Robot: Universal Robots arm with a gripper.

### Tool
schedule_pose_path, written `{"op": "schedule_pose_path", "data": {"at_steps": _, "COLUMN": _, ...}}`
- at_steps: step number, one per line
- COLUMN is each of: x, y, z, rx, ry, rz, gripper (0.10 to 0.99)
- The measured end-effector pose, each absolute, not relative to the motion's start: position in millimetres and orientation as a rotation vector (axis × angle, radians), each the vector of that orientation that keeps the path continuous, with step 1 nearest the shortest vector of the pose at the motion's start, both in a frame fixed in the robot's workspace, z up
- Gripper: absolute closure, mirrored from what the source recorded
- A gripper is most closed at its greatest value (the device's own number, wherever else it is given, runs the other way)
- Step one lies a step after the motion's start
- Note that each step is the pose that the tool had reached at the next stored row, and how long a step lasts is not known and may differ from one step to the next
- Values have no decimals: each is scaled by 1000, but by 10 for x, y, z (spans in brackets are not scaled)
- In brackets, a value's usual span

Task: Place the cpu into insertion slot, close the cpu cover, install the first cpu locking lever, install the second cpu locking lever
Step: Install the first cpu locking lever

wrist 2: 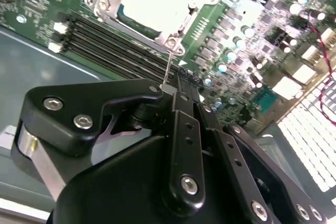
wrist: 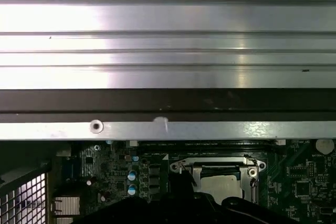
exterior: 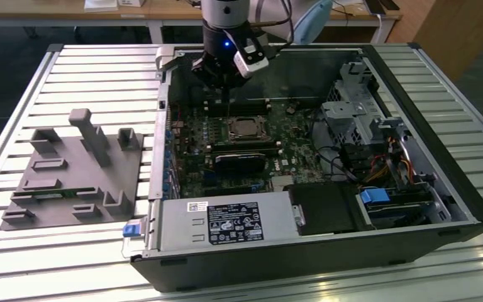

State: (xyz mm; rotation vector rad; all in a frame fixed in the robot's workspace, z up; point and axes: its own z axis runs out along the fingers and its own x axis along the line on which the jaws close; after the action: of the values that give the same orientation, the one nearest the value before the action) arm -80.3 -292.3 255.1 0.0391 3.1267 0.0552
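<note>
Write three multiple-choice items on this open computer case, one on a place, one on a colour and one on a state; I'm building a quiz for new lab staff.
1. Where does the grey plastic fixture with upright posts stand, relative to the black computer case?
A. inside it
B. on the slatted metal table, at the exterior view's left of it
C. on top of it

2. What colour is the motherboard?
A. red
B. blue
C. green

3. What is the state of the small flat square silvery-topped cpu?
A. seated in the silver-rimmed square insertion slot
B. lying on the fixture
C. hanging in the air above the table

Answers: B, the fixture sits on the slats beside the case; C, the board shows green in both wrist views; A, its silvery top lies within the slot's rim.
</note>
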Motion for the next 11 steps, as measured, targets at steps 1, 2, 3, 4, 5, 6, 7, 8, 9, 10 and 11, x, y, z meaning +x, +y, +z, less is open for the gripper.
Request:
{"op": "schedule_pose_path", "data": {"at_steps": 1, "x": -782, "y": -2922, "z": 2547, "rx": 39, "ry": 3127, "rz": 55, "gripper": 980}}
{"op": "schedule_pose_path", "data": {"at_steps": 2, "x": -760, "y": -2922, "z": 2542, "rx": 39, "ry": 3127, "rz": 55, "gripper": 980}}
{"op": "schedule_pose_path", "data": {"at_steps": 3, "x": -735, "y": -2922, "z": 2537, "rx": 39, "ry": 3128, "rz": 55, "gripper": 980}}
{"op": "schedule_pose_path", "data": {"at_steps": 4, "x": -709, "y": -2922, "z": 2530, "rx": 39, "ry": 3128, "rz": 55, "gripper": 980}}
{"op": "schedule_pose_path", "data": {"at_steps": 5, "x": -636, "y": -2922, "z": 2510, "rx": 39, "ry": 3128, "rz": 55, "gripper": 980}}
{"op": "schedule_pose_path", "data": {"at_steps": 6, "x": -637, "y": -2922, "z": 2509, "rx": 39, "ry": 3128, "rz": 55, "gripper": 980}}
{"op": "schedule_pose_path", "data": {"at_steps": 7, "x": -637, "y": -2923, "z": 2510, "rx": 39, "ry": 3129, "rz": 57, "gripper": 980}}
{"op": "schedule_pose_path", "data": {"at_steps": 8, "x": -636, "y": -2923, "z": 2509, "rx": 39, "ry": 3127, "rz": 75, "gripper": 980}}
{"op": "schedule_pose_path", "data": {"at_steps": 9, "x": -636, "y": -2923, "z": 2507, "rx": 38, "ry": 3126, "rz": 94, "gripper": 980}}
{"op": "schedule_pose_path", "data": {"at_steps": 10, "x": -637, "y": -2923, "z": 2504, "rx": 38, "ry": 3125, "rz": 107, "gripper": 980}}
{"op": "schedule_pose_path", "data": {"at_steps": 11, "x": -636, "y": -2922, "z": 2497, "rx": 38, "ry": 3123, "rz": 115, "gripper": 980}}
